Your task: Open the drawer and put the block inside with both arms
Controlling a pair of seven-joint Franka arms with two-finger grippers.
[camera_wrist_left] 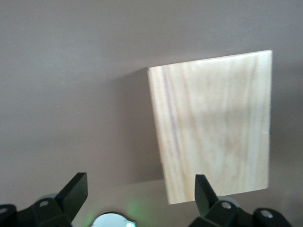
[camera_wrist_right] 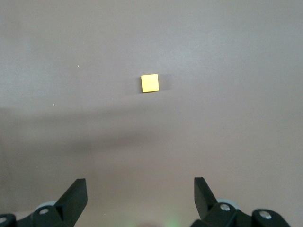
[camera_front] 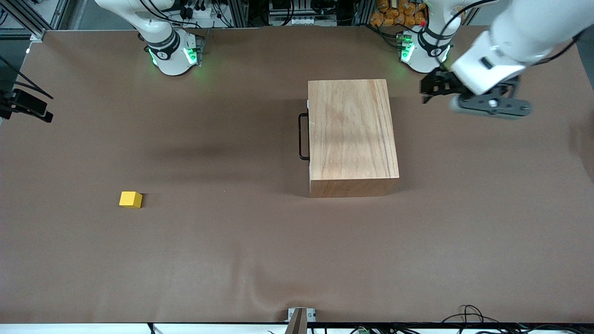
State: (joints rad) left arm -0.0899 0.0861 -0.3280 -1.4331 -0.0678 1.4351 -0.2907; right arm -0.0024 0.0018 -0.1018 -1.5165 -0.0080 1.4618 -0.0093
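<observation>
Yellow and small, the block (camera_front: 131,199) sits on the brown table (camera_front: 232,260) nearer to the front camera than anything else of the task, toward the right arm's end and well apart from the wooden box (camera_front: 352,134). That box lies flat near the middle of the table, closer to the left arm's base, and its drawer (camera_front: 308,139) is shut, showing only a thin white edge and the black loop handle (camera_front: 303,136), which faces the right arm's end of the table (the side the block is on).

High in the air, the left gripper (camera_front: 431,88) hangs over bare table beside the box, toward the left arm's end and close to that arm's green-lit base (camera_front: 420,53). In the left wrist view its two black fingers (camera_wrist_left: 206,194) stand wide apart with nothing between them, and the box top (camera_wrist_left: 215,127) fills the space ahead of them, with one finger lined up with the box's near corner.

From the right wrist view, the right gripper (camera_wrist_right: 139,196) is also spread wide and empty. The block (camera_wrist_right: 150,83) lies on the table well ahead of the jaws, roughly centred between the two fingers (camera_wrist_right: 71,196), touching neither. The right gripper's black fingers show at the left edge of the front view; that arm's base (camera_front: 174,53) shows too.
</observation>
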